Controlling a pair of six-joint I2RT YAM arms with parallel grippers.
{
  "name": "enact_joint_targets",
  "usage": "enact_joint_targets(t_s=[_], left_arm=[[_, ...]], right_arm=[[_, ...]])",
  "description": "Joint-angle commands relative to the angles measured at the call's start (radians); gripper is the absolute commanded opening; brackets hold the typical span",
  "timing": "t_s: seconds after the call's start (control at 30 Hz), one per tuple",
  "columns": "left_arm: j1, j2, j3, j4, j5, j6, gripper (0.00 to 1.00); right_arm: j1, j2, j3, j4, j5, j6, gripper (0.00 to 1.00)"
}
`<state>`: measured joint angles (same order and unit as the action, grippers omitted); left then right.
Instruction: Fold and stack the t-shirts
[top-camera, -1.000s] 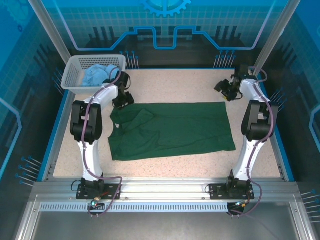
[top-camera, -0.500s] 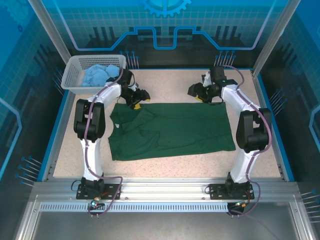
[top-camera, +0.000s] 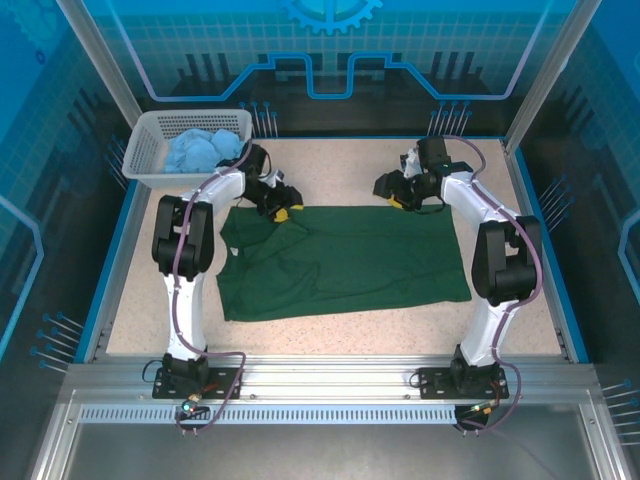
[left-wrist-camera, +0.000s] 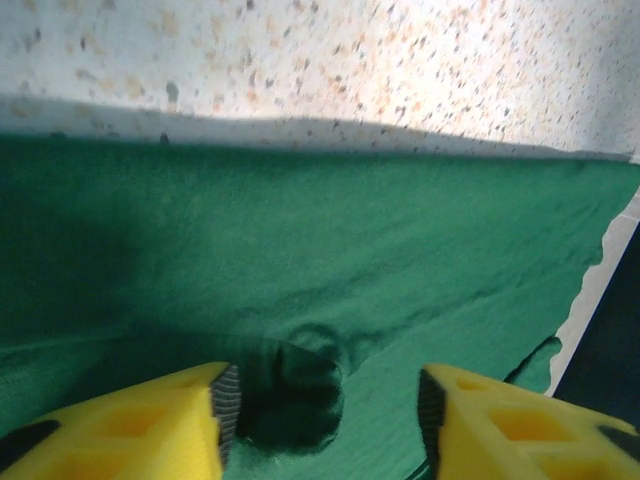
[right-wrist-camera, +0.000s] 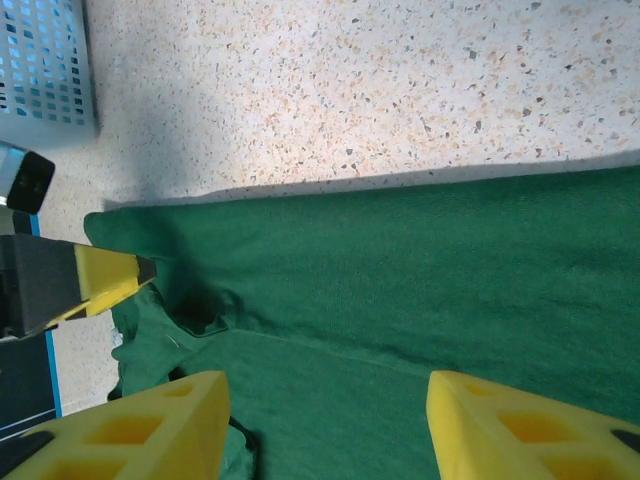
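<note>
1. The dark green short-sleeved cloth t-shirt (top-camera: 345, 260) lies spread flat on the speckled counter (top-camera: 340, 165), ready for folding.
2. The left claw (top-camera: 283, 208) hovers open at the far edge by the sleeve, its fingers apart to straddle cloth.
3. The right claw (top-camera: 392, 190), also open, hangs near the same edge, likely for a paired pinch.
4. The crumpled light blue t-shirt (top-camera: 200, 152) waits in the white plastic lattice basket (top-camera: 140, 165).

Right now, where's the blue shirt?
The blue shirt sits bunched in the white basket at the far-left corner of the table, top view, beyond the green shirt.
</note>
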<state>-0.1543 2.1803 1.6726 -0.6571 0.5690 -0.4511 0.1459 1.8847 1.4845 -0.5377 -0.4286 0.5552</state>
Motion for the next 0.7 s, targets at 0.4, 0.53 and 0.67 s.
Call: enact_joint_targets(t_s=[0.4, 0.53, 0.67], left_arm=[[-0.004, -0.132, -0.163, 0.085, 0.074, 0.023, 0.36], [-0.020, -0.136, -0.174, 0.092, 0.080, 0.015, 0.33], [-0.042, -0.145, -0.224, 0.113, 0.079, 0.007, 0.28]], right_arm=[[0.024, 0.012, 0.028, -0.035, -0.044, -0.027, 0.54], [0.030, 0.025, 0.038, -0.039, -0.042, -0.025, 0.54], [0.035, 0.028, 0.033, -0.038, -0.039, -0.020, 0.53]])
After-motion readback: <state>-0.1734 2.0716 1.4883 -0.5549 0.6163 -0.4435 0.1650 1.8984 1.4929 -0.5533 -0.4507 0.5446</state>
